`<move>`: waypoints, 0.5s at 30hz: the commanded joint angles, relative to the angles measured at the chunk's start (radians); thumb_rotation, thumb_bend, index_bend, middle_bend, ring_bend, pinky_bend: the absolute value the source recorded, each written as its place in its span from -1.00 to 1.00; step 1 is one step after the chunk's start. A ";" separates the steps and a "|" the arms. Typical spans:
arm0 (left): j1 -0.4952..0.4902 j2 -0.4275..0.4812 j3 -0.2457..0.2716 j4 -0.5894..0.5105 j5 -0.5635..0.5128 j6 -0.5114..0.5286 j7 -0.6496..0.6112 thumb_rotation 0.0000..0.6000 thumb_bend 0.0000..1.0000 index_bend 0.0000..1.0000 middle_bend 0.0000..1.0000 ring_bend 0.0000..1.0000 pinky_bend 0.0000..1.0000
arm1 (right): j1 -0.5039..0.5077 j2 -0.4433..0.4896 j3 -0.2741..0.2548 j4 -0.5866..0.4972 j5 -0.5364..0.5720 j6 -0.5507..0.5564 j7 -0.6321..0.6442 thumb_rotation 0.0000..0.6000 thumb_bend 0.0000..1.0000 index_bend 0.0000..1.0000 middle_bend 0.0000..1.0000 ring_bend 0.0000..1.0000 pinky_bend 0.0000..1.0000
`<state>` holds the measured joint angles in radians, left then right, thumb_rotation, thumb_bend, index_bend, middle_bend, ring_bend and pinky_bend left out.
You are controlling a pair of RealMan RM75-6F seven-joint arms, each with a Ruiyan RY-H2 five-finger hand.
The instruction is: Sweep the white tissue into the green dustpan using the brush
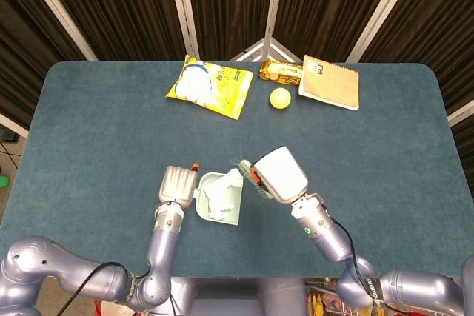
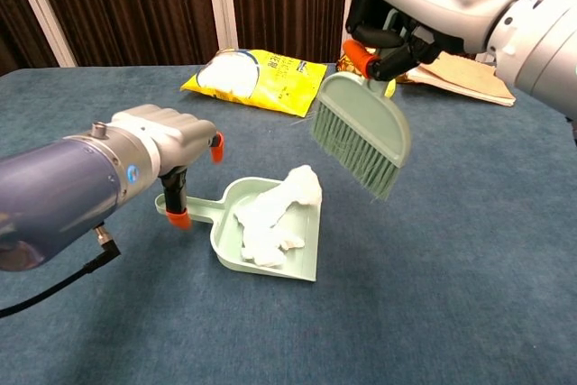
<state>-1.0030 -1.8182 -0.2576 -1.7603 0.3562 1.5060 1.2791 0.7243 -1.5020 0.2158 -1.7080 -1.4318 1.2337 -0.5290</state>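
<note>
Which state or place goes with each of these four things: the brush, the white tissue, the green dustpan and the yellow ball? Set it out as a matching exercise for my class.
Things:
1. brush
2. white tissue
3. green dustpan
4. yellow ball

States or places:
A. lying inside the pan
B. on the table, handle just let go by the left hand
C. held off the table by the right hand
D. at the far side, beside the notebook

Pairs: 1-C, 2-A, 3-B, 4-D

Head view: overhead, looking steeply down on the whole blue felt table. Chest view: low, near edge, facing far curtains, close-up. Shared: pale green plastic dustpan, yellow snack bag.
</note>
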 commanded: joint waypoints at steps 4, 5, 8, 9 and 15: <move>0.018 0.059 -0.007 -0.075 0.030 0.004 -0.027 1.00 -1.00 -0.77 0.99 0.96 0.87 | -0.008 0.005 0.002 0.025 0.015 0.000 -0.008 1.00 0.15 1.00 0.96 0.97 0.92; 0.023 0.071 -0.008 -0.092 0.037 0.004 -0.036 1.00 -1.00 -0.77 0.98 0.96 0.87 | -0.010 0.008 0.002 0.030 0.016 0.001 -0.010 1.00 0.15 1.00 0.96 0.97 0.92; 0.041 0.111 -0.002 -0.145 0.066 0.004 -0.066 1.00 -1.00 -0.77 0.99 0.96 0.87 | -0.020 0.015 0.000 0.052 0.026 0.005 -0.015 1.00 0.15 1.00 0.96 0.97 0.92; 0.051 0.132 0.003 -0.172 0.082 0.008 -0.081 1.00 -1.00 -0.77 0.99 0.96 0.87 | -0.026 0.021 -0.003 0.068 0.035 0.005 -0.024 1.00 0.15 1.00 0.96 0.97 0.92; 0.114 0.261 0.044 -0.298 0.167 -0.003 -0.172 1.00 -1.00 -0.71 0.99 0.96 0.87 | -0.065 0.058 -0.023 0.126 0.081 0.004 -0.048 1.00 0.15 1.00 0.96 0.97 0.92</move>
<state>-0.9192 -1.6047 -0.2342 -2.0134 0.4854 1.5093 1.1480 0.6686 -1.4522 0.1984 -1.5893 -1.3590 1.2371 -0.5752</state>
